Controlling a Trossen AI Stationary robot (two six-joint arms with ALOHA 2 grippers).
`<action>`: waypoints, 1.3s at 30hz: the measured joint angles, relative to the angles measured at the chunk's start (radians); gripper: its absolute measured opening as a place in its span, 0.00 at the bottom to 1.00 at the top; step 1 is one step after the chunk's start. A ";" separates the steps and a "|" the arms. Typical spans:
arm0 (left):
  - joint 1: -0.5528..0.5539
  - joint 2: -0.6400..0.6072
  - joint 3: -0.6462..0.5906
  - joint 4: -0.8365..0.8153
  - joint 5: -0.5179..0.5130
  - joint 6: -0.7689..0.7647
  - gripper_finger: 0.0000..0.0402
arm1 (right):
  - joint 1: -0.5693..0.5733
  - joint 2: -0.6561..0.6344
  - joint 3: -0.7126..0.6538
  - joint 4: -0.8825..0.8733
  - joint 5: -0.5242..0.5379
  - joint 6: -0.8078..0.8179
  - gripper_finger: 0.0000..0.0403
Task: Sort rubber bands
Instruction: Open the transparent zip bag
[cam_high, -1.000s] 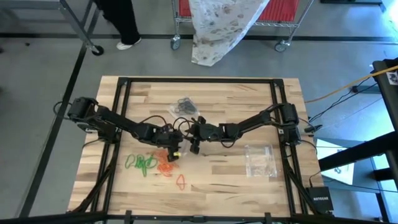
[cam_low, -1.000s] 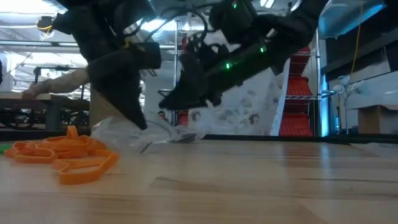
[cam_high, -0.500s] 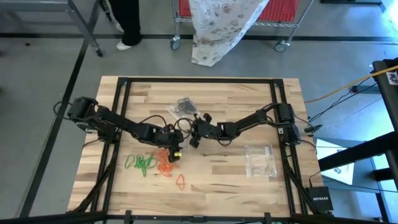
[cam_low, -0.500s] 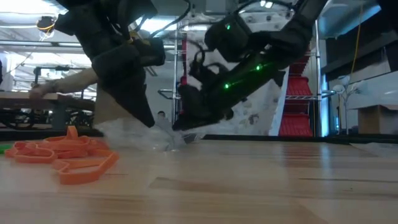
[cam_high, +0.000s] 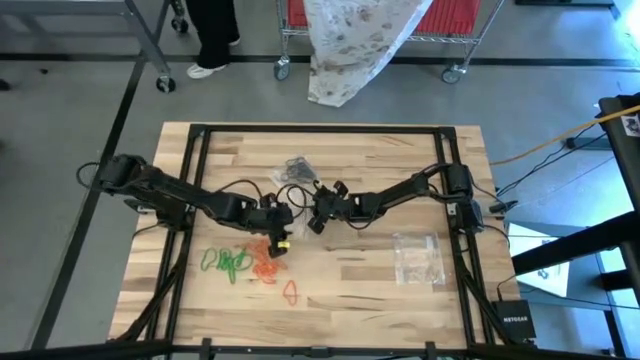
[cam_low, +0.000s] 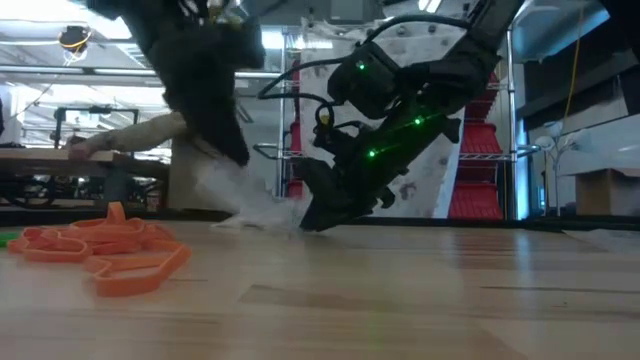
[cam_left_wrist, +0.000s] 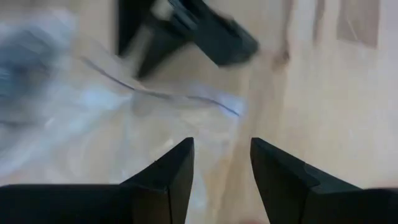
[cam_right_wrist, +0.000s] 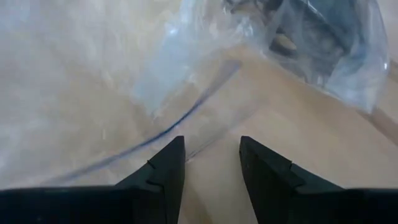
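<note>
A clear plastic bag (cam_high: 292, 178) with black rubber bands (cam_right_wrist: 311, 31) inside lies at the table's middle, a blue line along its edge (cam_left_wrist: 186, 99). Orange rubber bands (cam_high: 266, 262) and green ones (cam_high: 226, 262) lie in heaps on the wood nearer the front, and a single orange loop (cam_high: 291, 291) lies apart. My left gripper (cam_left_wrist: 221, 158) stands over the bag's near end with its fingers apart. My right gripper (cam_right_wrist: 211, 155) faces it, tipped down, fingers apart, with its tips (cam_low: 312, 222) at the table by the bag's edge. My left gripper (cam_low: 238, 155) touches the bag near its blue-lined edge. The film (cam_low: 255, 200) rises slanting from the table up to its fingertips, while the rest stays on the wood. Whether a finger is under or inside the film cannot be told. My right gripper has the bag's edge (cam_right_wrist: 186, 134) running into the gap between its fingers. Whether it touches the film, I cannot tell.
A second clear bag (cam_high: 418, 258) lies on the table's right part. Black frame rails (cam_high: 200, 180) run along both sides. Beyond the far edge stand a person's legs (cam_high: 210, 40) and a wire cart (cam_high: 380, 30). Bare wood lies at the front right.
My left gripper has gone up, and the bag's end at its tips has lifted off the table while the other end stayed down. My right gripper has sunk and rolled, tipping steeper, so that its tips now stand at the table by the bag.
</note>
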 joint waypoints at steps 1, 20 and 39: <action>0.000 -0.013 0.006 -0.009 -0.027 0.004 0.37 | 0.000 0.000 0.000 -0.006 0.000 0.009 0.36; 0.098 0.088 -0.025 0.006 -0.037 0.014 0.37 | 0.000 0.000 0.000 0.008 -0.009 -0.009 0.36; 0.085 -0.089 -0.012 0.012 -0.034 0.034 0.37 | 0.001 -0.002 0.000 0.015 -0.027 -0.041 0.36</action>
